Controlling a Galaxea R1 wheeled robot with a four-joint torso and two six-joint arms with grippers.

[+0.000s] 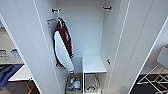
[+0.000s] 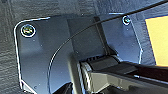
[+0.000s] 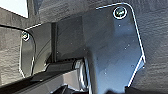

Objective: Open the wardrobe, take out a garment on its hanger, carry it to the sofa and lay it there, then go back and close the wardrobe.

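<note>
- The wardrobe (image 1: pixel 37 47) is seen open in the head view, both white doors swung wide.
- A dark red garment (image 1: pixel 63 45) is hung inside at the left; a white shelf (image 1: pixel 93 64) sits low.
- A blue sofa (image 1: pixel 8 73) is glimpsed at far left.
- Both grippers are open.

Small items in the wardrobe's (image 1: pixel 82 30) bottom box (image 1: pixel 74 85) blur together.
</note>
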